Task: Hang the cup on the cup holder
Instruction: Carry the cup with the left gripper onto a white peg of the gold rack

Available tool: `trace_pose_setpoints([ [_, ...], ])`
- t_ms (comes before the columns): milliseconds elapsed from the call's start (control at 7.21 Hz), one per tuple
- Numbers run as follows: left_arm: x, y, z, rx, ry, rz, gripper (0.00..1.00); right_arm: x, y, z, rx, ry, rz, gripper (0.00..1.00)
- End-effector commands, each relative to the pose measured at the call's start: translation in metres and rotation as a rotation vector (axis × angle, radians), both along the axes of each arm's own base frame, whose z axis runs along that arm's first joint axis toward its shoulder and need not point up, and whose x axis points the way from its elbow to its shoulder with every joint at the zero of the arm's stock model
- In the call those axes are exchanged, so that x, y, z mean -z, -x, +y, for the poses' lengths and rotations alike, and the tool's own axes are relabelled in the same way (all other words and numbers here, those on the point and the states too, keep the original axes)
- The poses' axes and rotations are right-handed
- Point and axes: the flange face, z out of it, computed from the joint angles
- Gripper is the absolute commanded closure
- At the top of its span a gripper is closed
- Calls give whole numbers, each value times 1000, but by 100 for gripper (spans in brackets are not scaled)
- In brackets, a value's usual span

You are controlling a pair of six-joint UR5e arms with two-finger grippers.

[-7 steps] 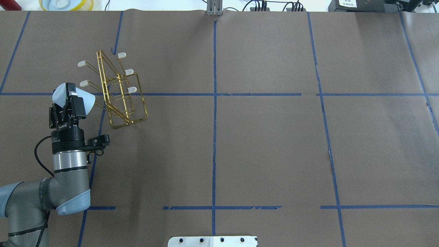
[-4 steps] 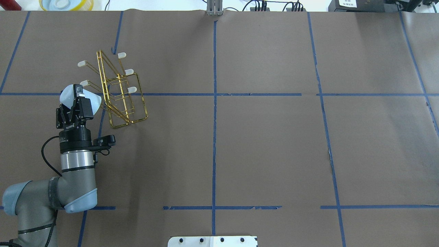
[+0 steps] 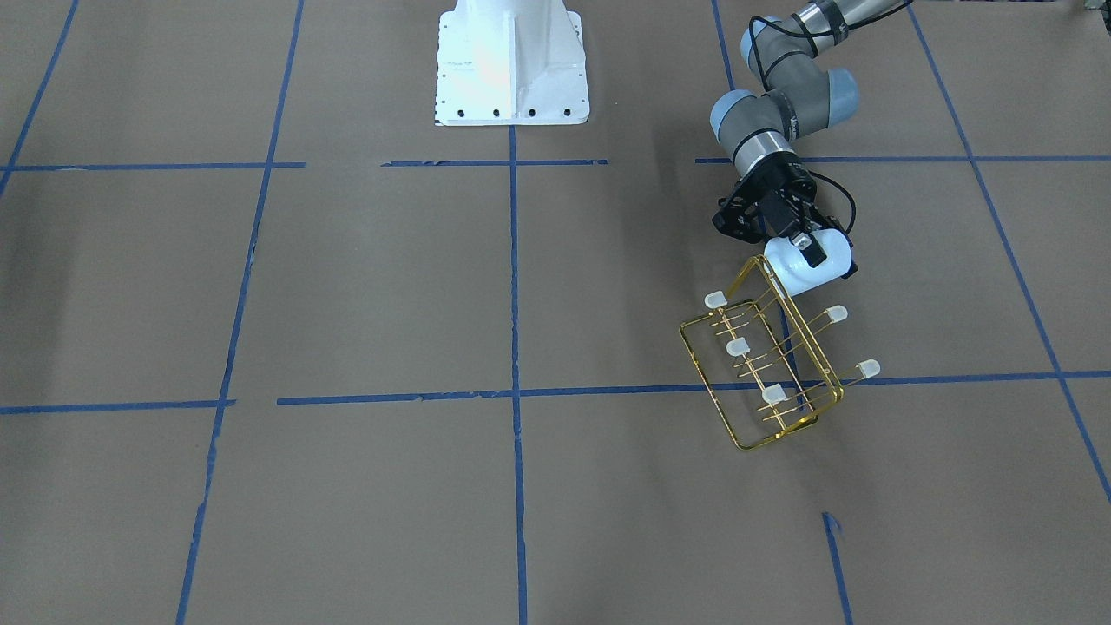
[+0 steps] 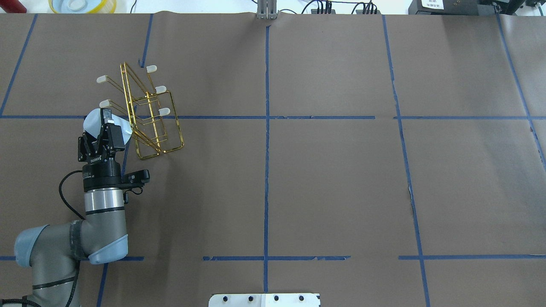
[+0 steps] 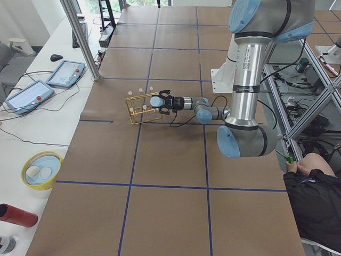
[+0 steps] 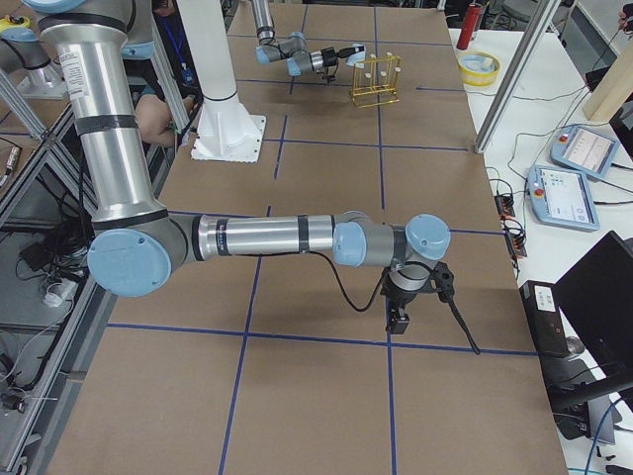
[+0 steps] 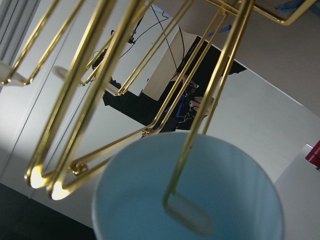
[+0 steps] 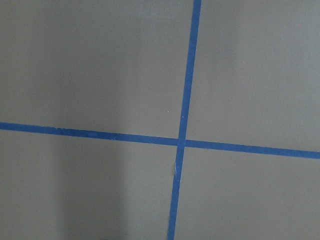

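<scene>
The cup holder (image 4: 177, 119) is a gold wire rack with white-capped prongs, standing at the table's far left; it also shows in the front view (image 3: 707, 386) and the left side view (image 5: 139, 109). My left gripper (image 4: 106, 123) is shut on the pale blue cup (image 4: 90, 121), held on its side with its mouth against the rack's near left end. In the left wrist view one capped prong (image 7: 192, 215) reaches into the cup's mouth (image 7: 150, 210). My right gripper (image 6: 401, 315) shows in the right side view, over the table, and I cannot tell its state.
Blue tape lines (image 4: 266, 128) cross the brown paper cover. The robot's white base (image 3: 510, 65) stands at the near edge. A yellow-rimmed bowl (image 4: 81, 5) and cables lie beyond the far edge. The right wrist view shows only paper and a tape cross (image 8: 181, 140).
My left arm has moved right toward the rack with the cup in its grip. The cup's mouth now meets the rack's near left prong. The rack has not moved.
</scene>
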Motion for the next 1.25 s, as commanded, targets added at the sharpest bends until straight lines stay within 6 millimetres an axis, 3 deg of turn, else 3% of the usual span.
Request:
trace_pose_setpoints([
  [0,1,-4,0,-3,2,1,6,0,0,0,0,0,0,0],
  [139,1,-4,0,-3,0,6,0,0,0,0,0,0,0,0],
  [693,2,2,1,-2,-1,12,0,0,0,0,0,0,0,0],
  [832,6,9,0,2,-4,27,0,0,0,0,0,0,0,0],
  [1109,5,49,11,1,-16,68,0,0,0,0,-1,1,0,0],
])
